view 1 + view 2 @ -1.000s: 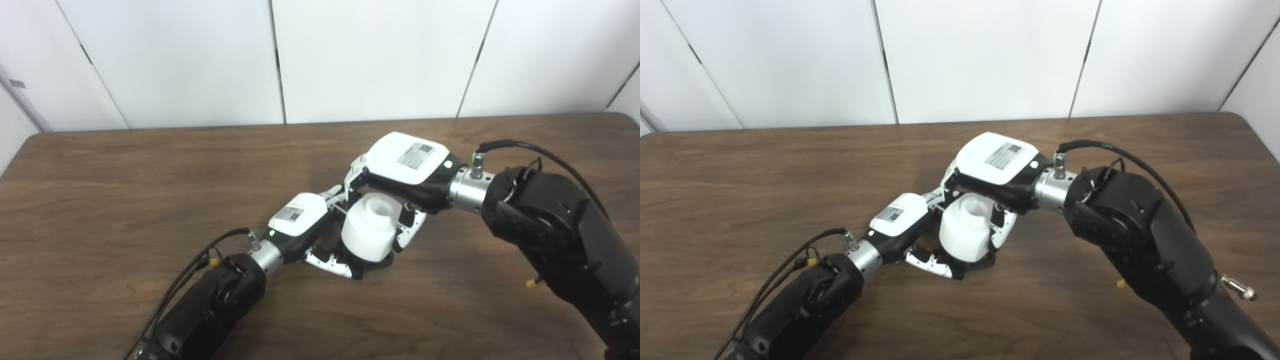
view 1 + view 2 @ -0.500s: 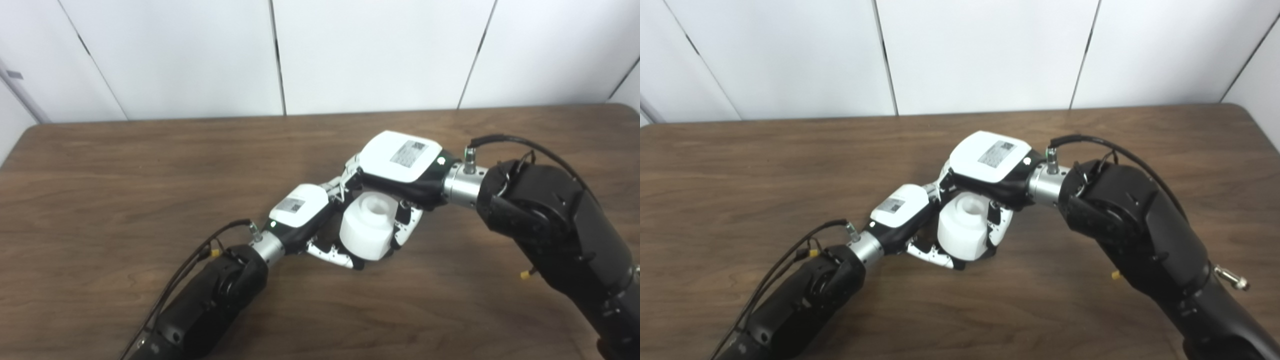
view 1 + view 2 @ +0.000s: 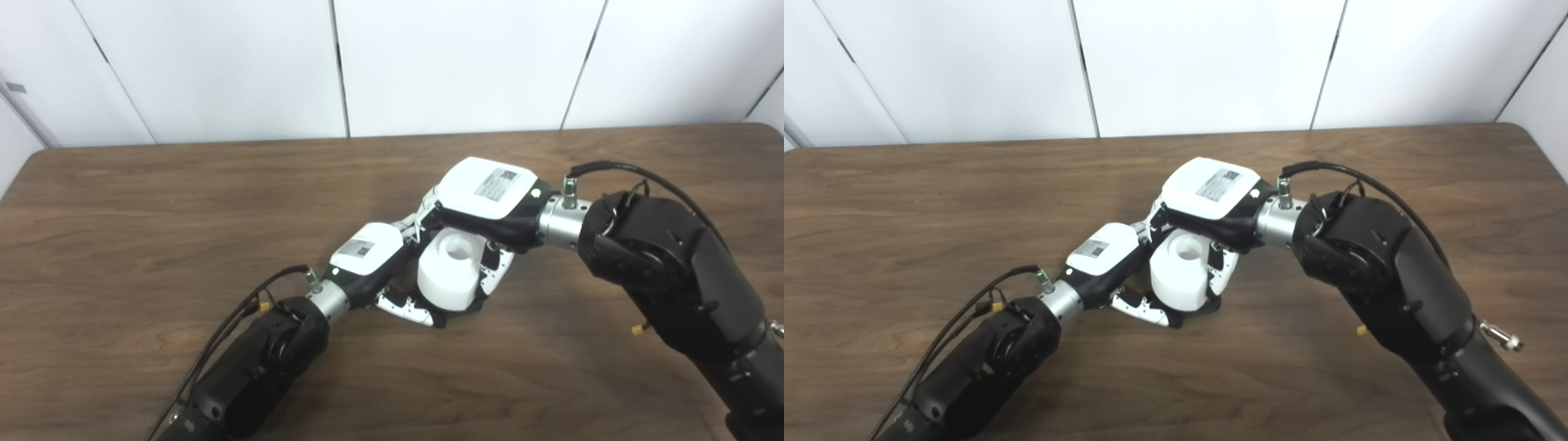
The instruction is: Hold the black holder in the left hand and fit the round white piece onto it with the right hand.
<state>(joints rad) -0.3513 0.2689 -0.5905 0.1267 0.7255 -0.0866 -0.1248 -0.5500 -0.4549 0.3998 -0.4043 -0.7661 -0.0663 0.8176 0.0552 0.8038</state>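
Your right hand has drifted slightly to the left since a second ago, the clasp unchanged. Your wooden table lies beneath them. Your right hand arches over the round white piece, fingers closed around it. Your left hand curls beneath and beside that piece, gripping the black holder, visible only as a dark edge below it.

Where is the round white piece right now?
Near the table's middle in both views, the round white piece sits between the left hand and the right hand, whose fingers wrap it.
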